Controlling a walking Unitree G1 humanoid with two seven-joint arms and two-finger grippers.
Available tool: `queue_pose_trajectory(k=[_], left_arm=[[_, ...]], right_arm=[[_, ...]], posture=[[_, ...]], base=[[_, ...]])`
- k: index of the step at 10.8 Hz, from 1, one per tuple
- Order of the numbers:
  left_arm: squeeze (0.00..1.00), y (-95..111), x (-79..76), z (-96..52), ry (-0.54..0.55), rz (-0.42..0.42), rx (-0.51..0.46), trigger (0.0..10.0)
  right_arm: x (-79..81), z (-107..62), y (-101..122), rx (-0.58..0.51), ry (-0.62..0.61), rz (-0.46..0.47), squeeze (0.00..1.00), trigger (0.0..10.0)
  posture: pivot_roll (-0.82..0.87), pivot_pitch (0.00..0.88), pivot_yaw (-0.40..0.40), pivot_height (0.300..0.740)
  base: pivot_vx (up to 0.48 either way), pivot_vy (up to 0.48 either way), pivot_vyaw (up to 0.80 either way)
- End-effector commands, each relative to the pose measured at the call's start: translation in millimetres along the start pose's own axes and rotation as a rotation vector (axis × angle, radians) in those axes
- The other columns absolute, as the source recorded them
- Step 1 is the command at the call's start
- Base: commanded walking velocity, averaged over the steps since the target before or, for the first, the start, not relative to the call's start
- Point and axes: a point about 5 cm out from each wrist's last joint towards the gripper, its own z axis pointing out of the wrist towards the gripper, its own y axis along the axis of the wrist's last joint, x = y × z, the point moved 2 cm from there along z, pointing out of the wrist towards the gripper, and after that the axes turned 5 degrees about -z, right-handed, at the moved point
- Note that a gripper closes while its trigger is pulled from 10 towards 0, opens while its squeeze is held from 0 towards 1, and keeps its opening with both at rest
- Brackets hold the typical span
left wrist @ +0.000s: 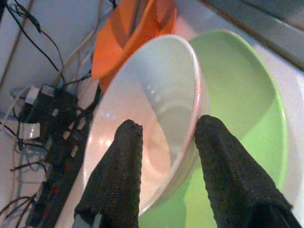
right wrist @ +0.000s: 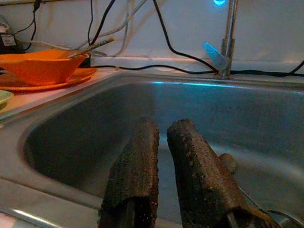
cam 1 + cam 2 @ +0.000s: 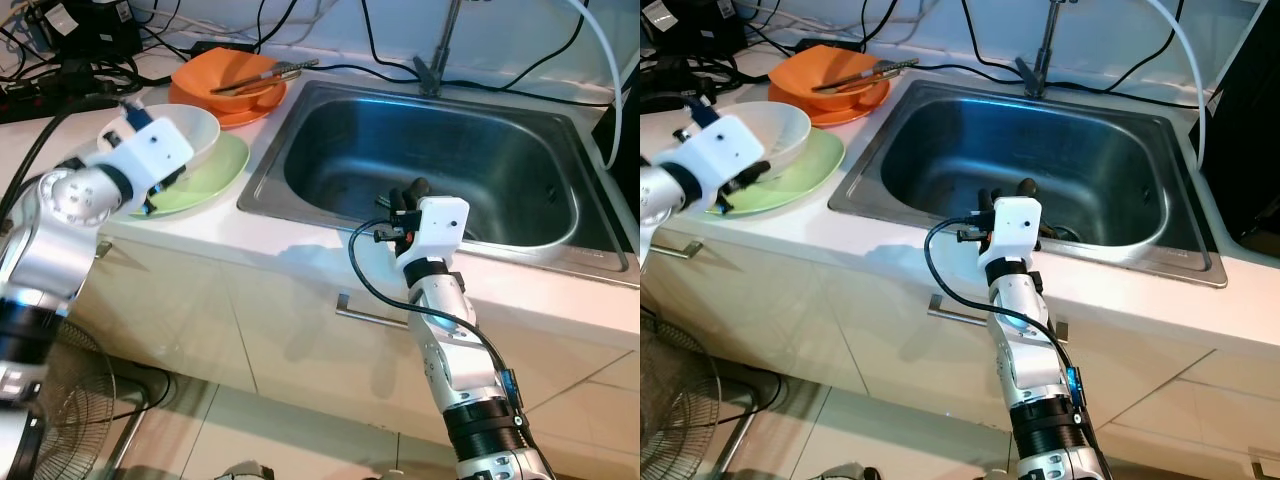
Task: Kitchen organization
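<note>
On the left I see my left gripper (image 1: 164, 156) at the white bowl (image 3: 196, 132), which sits on the green plate (image 3: 222, 172) on the counter (image 3: 200, 222). Its two fingers (image 1: 116, 175) stand around the bowl's rim, one inside and one outside, moderately spread; I cannot tell if they press it. Behind the bowl is an orange bowl (image 3: 225, 82) on an orange plate (image 3: 240, 112), with utensils (image 3: 265, 76) lying across it. To the right is the steel sink (image 3: 430, 165) with its faucet (image 3: 440, 45). My right gripper (image 2: 164, 156) points over the sink's front edge, fingers narrow with a small gap, holding nothing.
</note>
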Motion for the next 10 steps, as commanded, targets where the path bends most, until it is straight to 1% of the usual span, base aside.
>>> queue_pose_trajectory(k=[1,2,3,4,5,6,7,8,9,10], left_arm=[[0.0,4,0.2,2.7,0.002,0.021,-0.002,10.0],[0.0,1,-1.2,6.3,-0.004,0.027,0.009,10.0],[0.0,-6,-4.1,11.7,-0.029,0.058,0.05,10.0],[0.0,-9,-4.9,13.5,-0.042,0.083,0.074,10.0],[0.0,-11,-6.2,15.3,-0.058,0.068,0.085,10.0],[0.0,-15,-10.1,18.6,-0.081,0.075,0.112,10.0],[0.0,-17,-11.3,20.2,-0.083,0.086,0.121,6.7],[0.0,-16,-9.2,21.5,-0.062,0.097,0.113,0.0],[0.0,-15,-7.8,22.2,-0.05,0.104,0.108,0.0],[0.0,-13,-9.7,23.5,-0.054,0.113,0.105,0.0]], right_arm=[[-3.5,-0.7,-2,0.012,-0.015,0.001,0.0,10.0],[-3.5,-0.6,-2,0.014,-0.017,0.001,0.0,10.0],[-3.6,-0.6,-2,0.015,-0.019,0.0,0.0,10.0],[-4.2,-0.5,-2,0.015,-0.021,-0.001,0.0,10.0],[-5.5,-1.0,-2,0.016,-0.025,-0.001,0.0,10.0],[-5.6,-1.0,-2,0.017,-0.027,-0.001,0.0,10.0],[-5.4,-1.0,-2,0.016,-0.028,-0.001,0.0,10.0],[-5.3,-1.1,-3,0.017,-0.029,-0.001,0.0,10.0],[-5.1,-1.0,-3,0.018,-0.029,-0.001,0.0,10.0],[-5.2,-0.7,-4,0.022,-0.03,-0.003,0.0,10.0]], posture=[[-0.03,0.02,0.015,0.74],[-0.03,0.019,0.015,0.74],[-0.03,0.02,0.02,0.74],[-0.03,0.02,0.02,0.74],[-0.03,0.02,0.02,0.74],[-0.04,0.021,0.023,0.74],[-0.04,0.021,0.023,0.74],[-0.04,0.021,0.023,0.74],[-0.04,0.019,0.02,0.74],[-0.03,0.02,0.019,0.74]], base=[[0.0,0.0,0.0],[0.0,0.0,0.0],[0.0,0.0,0.0],[0.0,0.0,0.0],[0.0,0.0,0.0],[0.0,0.0,0.0],[0.0,0.0,0.0],[0.0,0.0,0.0],[0.0,0.0,0.0],[0.0,0.0,0.0]])
